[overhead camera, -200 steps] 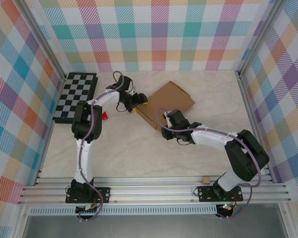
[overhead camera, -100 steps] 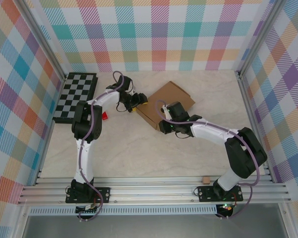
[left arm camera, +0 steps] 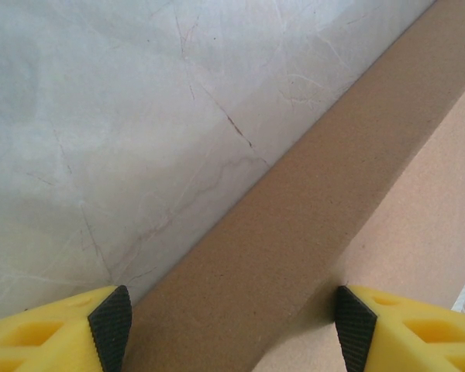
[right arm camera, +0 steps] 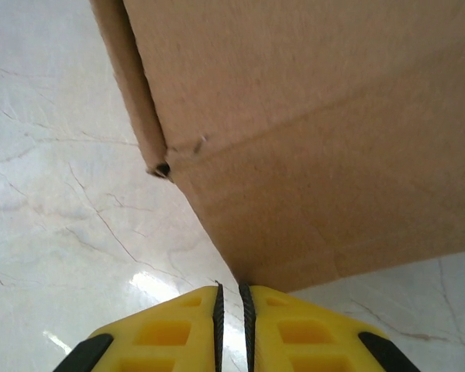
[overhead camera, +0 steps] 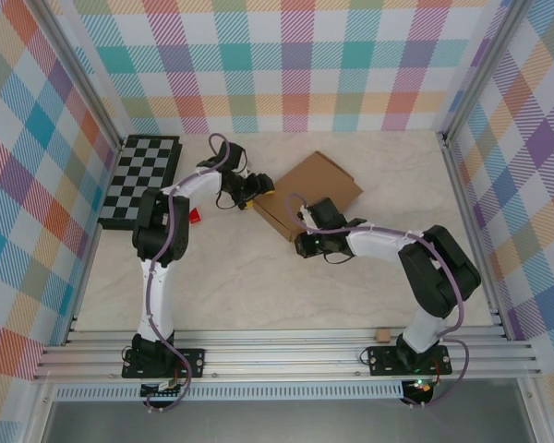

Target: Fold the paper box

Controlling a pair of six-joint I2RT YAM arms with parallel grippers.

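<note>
Cardboard meets both end effectors: the paper box (overhead camera: 316, 183) lies on the pale marbled worktop (overhead camera: 249, 286), with the left end effector (overhead camera: 265, 191) at its left edge and the right end effector (overhead camera: 300, 246) at its near corner.

From the left wrist, the left end effector (left arm camera: 231, 319) is released, its yellow fingers (left arm camera: 58, 337) spread wide. A brown side wall of the paper box (left arm camera: 294, 225) runs diagonally through the gap between the black pads. One finger sits over the bare worktop (left arm camera: 101, 116) and the other over the box's lighter top face. I cannot tell whether the pads press on the cardboard.

From the right wrist, the right end effector (right arm camera: 231, 304) is clenched, with only a thin slit between its fingertips and no cardboard in that slit. The paper box (right arm camera: 318, 108) rises directly ahead of the tips, its lower corner just beyond them. A narrow flap edge with a small dark gap at its foot stands ahead and to the left, and the worktop (right arm camera: 62, 194) lies on either side.

A black-and-grey chessboard (overhead camera: 140, 180) lies well to the left of the left end effector, past that arm's elbow, against the plaid wall. A small red object (overhead camera: 196, 217) sits under the left arm, behind its end effector. A tiny brown scrap (overhead camera: 382, 334) rests on the near rail by the right arm's base, well apart from the right end effector.
</note>
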